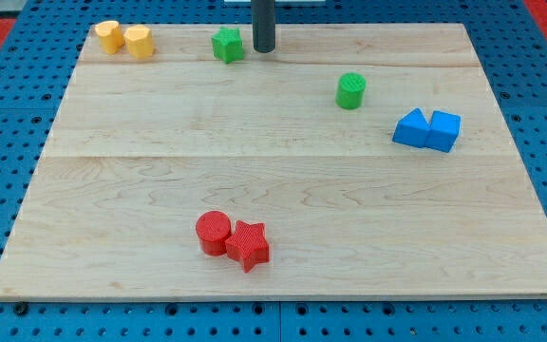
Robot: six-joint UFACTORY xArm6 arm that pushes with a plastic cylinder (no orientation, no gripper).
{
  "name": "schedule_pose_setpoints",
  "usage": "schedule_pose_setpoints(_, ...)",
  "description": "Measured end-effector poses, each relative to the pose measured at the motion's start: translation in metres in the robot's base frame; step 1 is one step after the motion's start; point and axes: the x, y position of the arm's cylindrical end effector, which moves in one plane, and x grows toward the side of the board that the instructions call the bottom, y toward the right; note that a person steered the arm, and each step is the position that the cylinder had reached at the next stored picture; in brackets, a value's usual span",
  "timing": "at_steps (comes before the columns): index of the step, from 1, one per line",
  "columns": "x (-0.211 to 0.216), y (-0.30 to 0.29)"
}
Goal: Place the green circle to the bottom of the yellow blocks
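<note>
The green circle (350, 91) stands on the wooden board toward the view's upper right. Two yellow blocks sit side by side at the view's top left: a yellow block (109, 36) and a yellow block (140, 42). My tip (264, 49) is at the view's top centre, just right of a green star-shaped block (227, 45), apart from it. The tip is up and to the left of the green circle, well clear of it, and far right of the yellow blocks.
A blue triangle (410, 128) and a blue cube (443, 130) touch at the view's right. A red circle (214, 232) and a red star (247, 245) touch at the view's bottom centre. The board's edge (273, 298) meets a blue pegboard.
</note>
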Motion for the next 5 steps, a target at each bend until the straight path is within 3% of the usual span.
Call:
schedule_pose_setpoints(3,-0.006,-0.14)
schedule_pose_setpoints(4,-0.013,-0.068)
schedule_pose_setpoints(5,-0.017,0.046)
